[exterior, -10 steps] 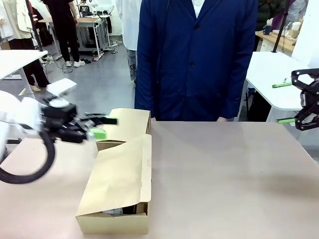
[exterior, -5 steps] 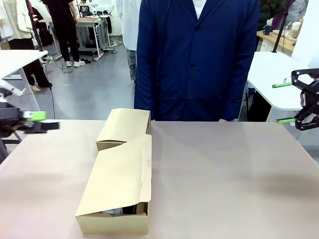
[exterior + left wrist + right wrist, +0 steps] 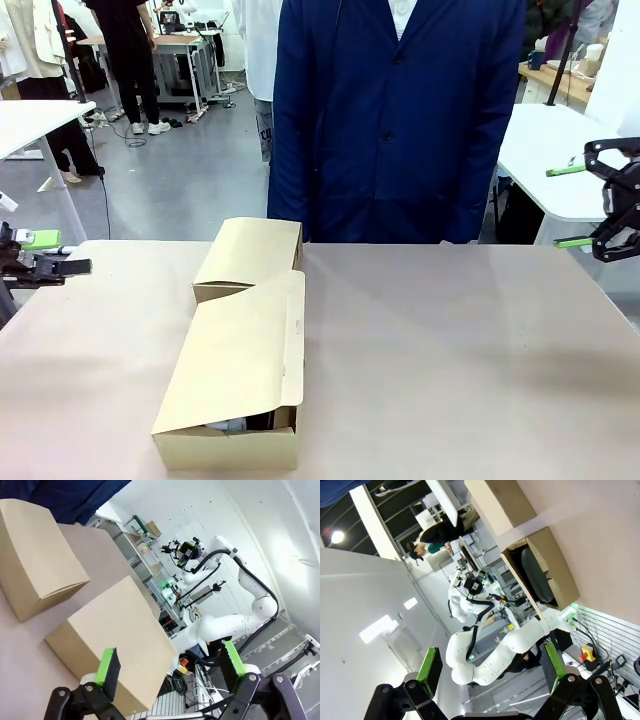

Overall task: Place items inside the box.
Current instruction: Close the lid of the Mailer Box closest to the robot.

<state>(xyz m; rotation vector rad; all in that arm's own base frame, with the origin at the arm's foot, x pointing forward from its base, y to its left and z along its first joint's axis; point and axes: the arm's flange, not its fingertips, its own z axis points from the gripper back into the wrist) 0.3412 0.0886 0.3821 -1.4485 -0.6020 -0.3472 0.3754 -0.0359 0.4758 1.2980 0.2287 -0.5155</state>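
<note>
Box [image 3: 235, 375]: tan cardboard, on tabletop [image 3: 450, 360] left of centre. Its long axis runs near-to-far, leaning slightly toward the person [image 3: 395, 120] at the far edge. Lid flap lies mostly down over the body; a second, closed box sits beyond the far end.

Items: dark contents glimpsed through the gap at the near end in front view. Right wrist view also looks into that opening at a dark rounded item [image 3: 537, 575] inside. Cannot tell which item it is. No loose items seen on the tabletop. Judgement: placing appears done or nearly so; lid not fully shut.

Left claw [image 3: 45, 253]: at far left tabletop edge, box lies to its right, well apart. In left wrist view, left claw [image 3: 170, 665] has green pads spread, nothing between them; released, empty.

Right claw [image 3: 590, 205]: at far right edge, raised above tabletop, box lies well to its left. Right claw [image 3: 490, 662] pads spread wide, nothing between; released, empty.

Key relation: left claw is the nearer to the box, approx level with its far end. Any coming move on the lid would, by judgement, suit the left arm, reaching rightward across the long axis.

Writing/labels: none legible on box. No brand readable.
</note>
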